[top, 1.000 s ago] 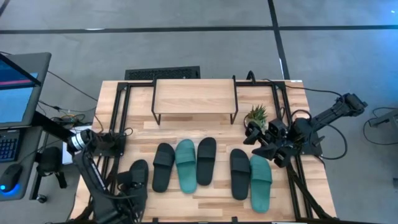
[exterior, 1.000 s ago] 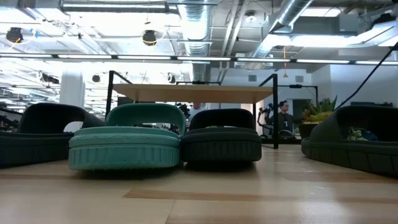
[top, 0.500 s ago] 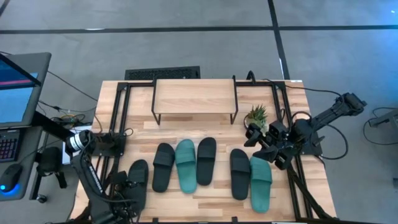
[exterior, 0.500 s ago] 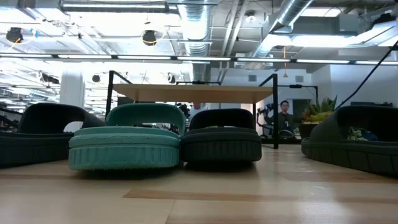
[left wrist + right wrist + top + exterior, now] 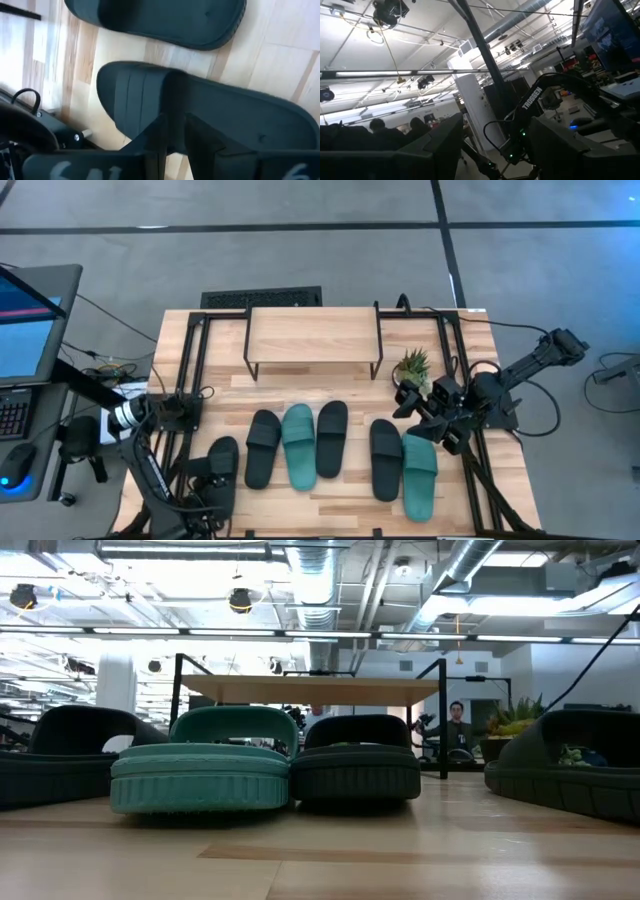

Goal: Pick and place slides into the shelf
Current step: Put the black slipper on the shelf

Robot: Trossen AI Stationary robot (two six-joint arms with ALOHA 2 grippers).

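Observation:
Six slides lie in a row on the table: a black one (image 5: 222, 455) at the far left, then black (image 5: 262, 448), teal (image 5: 298, 445), black (image 5: 331, 438), black (image 5: 385, 458) and teal (image 5: 420, 473). The shelf (image 5: 313, 335) stands behind them on its wire legs, its plank top bare. My left gripper (image 5: 212, 480) is down over the leftmost black slide (image 5: 210, 110), its fingers nearly shut. My right gripper (image 5: 405, 402) hovers open beside the plant, holding nothing; in the right wrist view its fingers (image 5: 495, 145) point out into the room. My left gripper (image 5: 175, 137) is still above the leftmost black slide at the heel-side edge of its strap (image 5: 172, 95), one finger (image 5: 157, 142) on the strap side and one (image 5: 200, 147) over the footbed. It comes from above. The slide lies flat on the table.
A small potted plant (image 5: 412, 365) stands right of the shelf, close to my right gripper. A keyboard (image 5: 262, 298) lies beyond the table's far edge and a monitor (image 5: 25, 320) to the left. Black frame rails (image 5: 190, 380) run along both sides. A person (image 5: 457, 725) is far behind the table.
My left arm has sunk a little and shifted toward the table's near edge, over the leftmost black slide. The slides have not moved.

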